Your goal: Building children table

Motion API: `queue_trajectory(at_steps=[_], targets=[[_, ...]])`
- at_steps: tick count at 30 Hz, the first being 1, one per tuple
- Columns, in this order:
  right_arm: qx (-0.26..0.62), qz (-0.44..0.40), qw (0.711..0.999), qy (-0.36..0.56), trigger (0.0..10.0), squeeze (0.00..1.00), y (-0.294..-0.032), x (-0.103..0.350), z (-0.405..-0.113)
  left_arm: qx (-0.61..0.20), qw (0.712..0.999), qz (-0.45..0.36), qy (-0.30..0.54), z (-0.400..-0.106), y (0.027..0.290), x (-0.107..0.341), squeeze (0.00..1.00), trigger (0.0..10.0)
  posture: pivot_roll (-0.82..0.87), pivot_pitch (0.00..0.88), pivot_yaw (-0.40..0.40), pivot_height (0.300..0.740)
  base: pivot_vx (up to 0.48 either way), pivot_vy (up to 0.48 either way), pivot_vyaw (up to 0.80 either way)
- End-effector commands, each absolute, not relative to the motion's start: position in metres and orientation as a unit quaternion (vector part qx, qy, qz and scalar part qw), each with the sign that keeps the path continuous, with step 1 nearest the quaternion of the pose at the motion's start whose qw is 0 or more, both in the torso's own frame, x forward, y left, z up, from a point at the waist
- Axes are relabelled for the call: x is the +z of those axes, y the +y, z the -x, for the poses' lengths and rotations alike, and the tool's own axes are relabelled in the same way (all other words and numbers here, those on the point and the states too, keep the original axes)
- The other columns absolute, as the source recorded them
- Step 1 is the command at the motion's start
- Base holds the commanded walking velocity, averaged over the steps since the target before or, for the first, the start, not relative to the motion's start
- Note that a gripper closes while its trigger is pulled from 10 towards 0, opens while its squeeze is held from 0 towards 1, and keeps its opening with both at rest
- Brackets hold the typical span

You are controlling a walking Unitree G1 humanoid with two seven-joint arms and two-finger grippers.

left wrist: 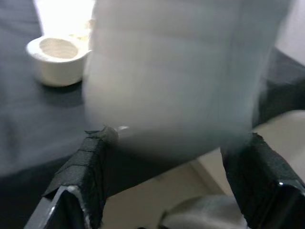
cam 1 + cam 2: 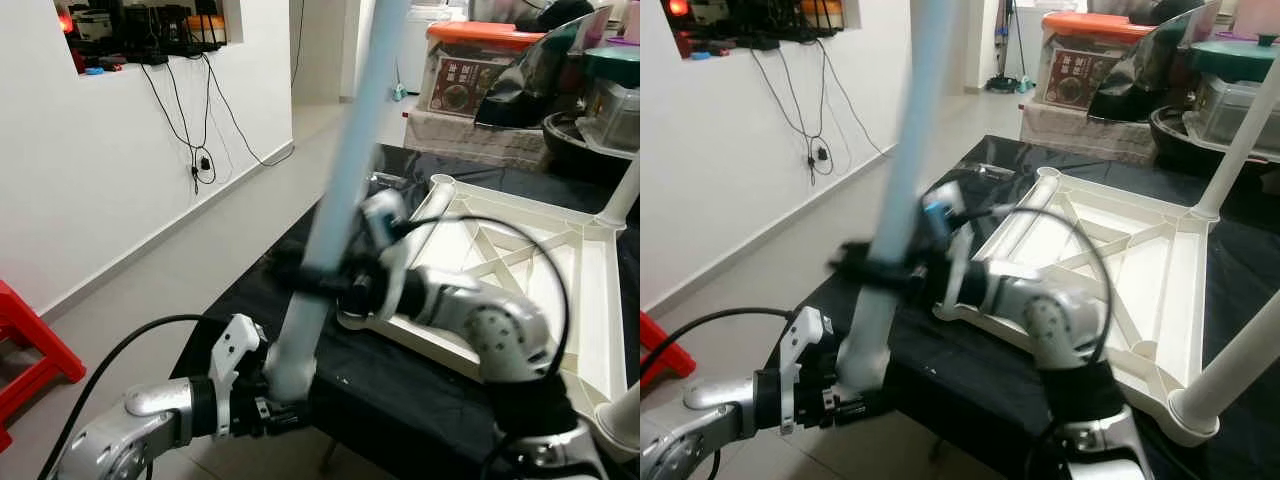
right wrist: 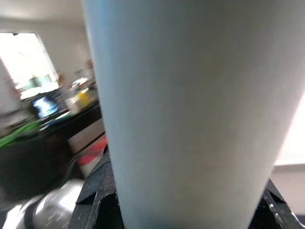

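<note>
The white table top (image 2: 590,300) lies upside down on a black-covered surface (image 2: 400,400). Two white legs stand fitted in its right corners, one at the far corner (image 2: 625,190) and one at the near corner (image 2: 1240,355). A long pale blue-white table leg (image 2: 345,160) is held tilted and motion-blurred over the near left corner. My left gripper (image 2: 280,390) is open around its lower end. My right gripper (image 2: 318,278) is shut on its middle. In both wrist views the leg (image 3: 190,109) sits between the black fingers (image 1: 78,176). An empty corner socket (image 2: 440,183) shows at the far left.
A red stool (image 2: 25,345) stands on the floor at the left, by a white wall with hanging cables (image 2: 195,150). Boxes with an orange lid (image 2: 480,55) and dark pots (image 2: 580,130) are stacked behind the table. Open tiled floor (image 2: 200,260) runs along the left.
</note>
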State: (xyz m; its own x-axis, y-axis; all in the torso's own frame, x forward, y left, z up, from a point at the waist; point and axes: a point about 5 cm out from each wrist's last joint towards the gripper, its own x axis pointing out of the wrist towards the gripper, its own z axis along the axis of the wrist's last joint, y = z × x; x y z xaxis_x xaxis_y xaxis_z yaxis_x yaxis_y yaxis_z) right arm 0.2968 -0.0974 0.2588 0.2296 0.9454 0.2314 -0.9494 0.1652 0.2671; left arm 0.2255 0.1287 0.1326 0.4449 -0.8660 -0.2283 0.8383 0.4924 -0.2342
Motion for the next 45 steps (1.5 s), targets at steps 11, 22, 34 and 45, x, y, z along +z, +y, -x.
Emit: queue_trajectory(at_steps=[11,22,34,45], targets=[[0.571,-0.171,0.803,-0.026,0.0,0.00,-0.103,0.258,-0.305,-0.452,0.880,0.039,0.141,-0.229,0.134,0.135,0.00,10.0,0.08,0.000,-0.010,0.740,0.000,0.000,0.00],[0.350,-0.090,0.927,-0.100,0.0,0.00,-0.119,0.261,-0.337,-0.322,0.944,0.046,0.050,-0.242,0.129,0.151,1.00,10.0,0.08,0.000,-0.010,0.740,0.000,0.000,0.00],[0.131,-0.029,0.983,-0.128,10.0,0.00,-0.129,0.235,-0.328,-0.188,0.981,0.037,-0.032,-0.255,0.126,0.177,0.00,10.0,0.09,0.000,-0.010,0.740,0.000,0.000,-0.19],[0.112,-0.030,0.984,-0.136,10.0,0.00,-0.123,0.232,-0.327,-0.169,0.985,0.033,-0.034,-0.256,0.125,0.176,0.00,10.0,0.08,0.000,-0.006,0.740,0.000,0.000,-0.77]])
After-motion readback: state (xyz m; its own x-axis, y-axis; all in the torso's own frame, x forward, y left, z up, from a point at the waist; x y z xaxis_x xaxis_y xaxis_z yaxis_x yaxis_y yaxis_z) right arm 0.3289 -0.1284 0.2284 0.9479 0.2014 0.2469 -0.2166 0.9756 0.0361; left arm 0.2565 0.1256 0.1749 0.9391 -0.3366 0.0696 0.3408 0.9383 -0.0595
